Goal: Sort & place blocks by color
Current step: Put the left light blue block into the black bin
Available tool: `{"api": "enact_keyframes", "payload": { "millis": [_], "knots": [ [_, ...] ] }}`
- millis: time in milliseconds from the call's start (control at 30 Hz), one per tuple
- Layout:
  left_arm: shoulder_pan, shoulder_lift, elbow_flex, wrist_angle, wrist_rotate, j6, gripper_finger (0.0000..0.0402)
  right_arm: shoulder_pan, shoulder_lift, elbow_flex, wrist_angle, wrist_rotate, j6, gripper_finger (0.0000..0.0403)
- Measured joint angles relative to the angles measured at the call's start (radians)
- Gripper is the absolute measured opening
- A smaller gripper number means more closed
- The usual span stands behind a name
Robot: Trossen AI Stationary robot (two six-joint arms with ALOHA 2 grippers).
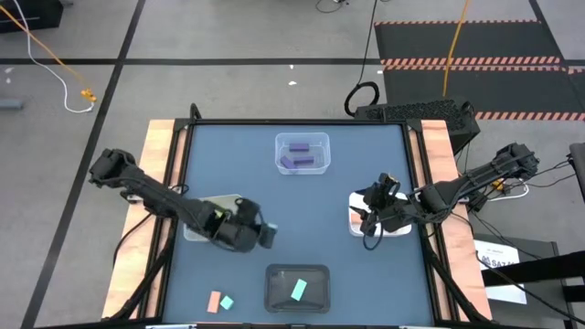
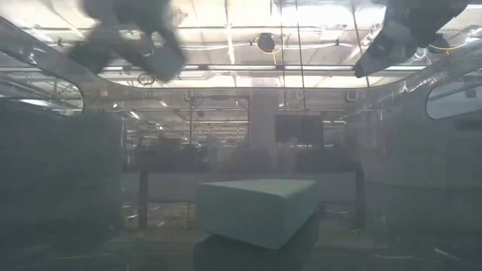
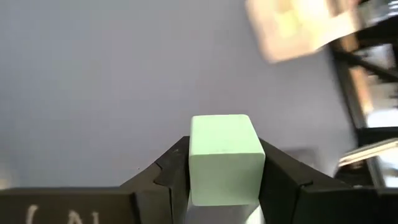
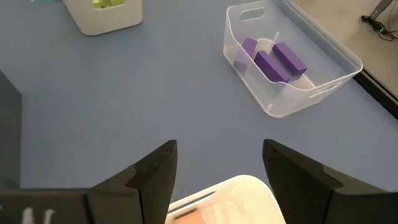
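L gripper [image 3: 222, 180] clamps cyan cube [image 3: 224, 158]; R gripper [image 4: 217, 168] open, tray below cut off.

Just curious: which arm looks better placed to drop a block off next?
Probably the left: its fingers are shut on a light cyan block. The right gripper is open and empty, above the white tray.

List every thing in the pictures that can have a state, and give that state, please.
Left gripper: shut on cyan cube, held above the table.
Right gripper: open, empty, over the white tray.
Clear tray: holds purple blocks.
Black tray: holds one cyan bar.
Salmon block: loose on the table, unsorted.
Cyan block: loose on the table beside it, unsorted.
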Motion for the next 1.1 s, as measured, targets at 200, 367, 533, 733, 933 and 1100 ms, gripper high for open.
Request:
{"api": "enact_keyframes", "payload": {
  "millis": [200,367,533,733,933,1100],
  "knots": [
    [0.091,0.0,0.0,0.248,-0.044,0.427,0.0143,0.0,0.0,0.0,0.049,0.0,-0.001,0.0228],
    [0.126,0.001,0.0,0.476,-0.081,0.807,0.0144,0.0,0.0,0.0,0.086,0.0,-0.001,0.0228],
    [0.117,0.016,0.0,0.726,-0.082,1.149,0.0144,0.0,0.0,0.0,0.103,0.0,-0.001,0.0228],
    [0.093,0.015,0.001,0.886,-0.082,1.349,0.0144,0.0,0.0,0.0,0.137,0.0,-0.001,0.0228],
    [0.067,0.015,0.001,0.879,-0.082,1.358,0.0145,0.0,0.0,0.0,0.137,0.0,0.0,0.0228],
    [0.037,0.015,0.001,0.776,-0.079,1.221,0.0145,0.0,0.0,0.0,0.137,0.0,0.0,0.0228]
  ]
}}
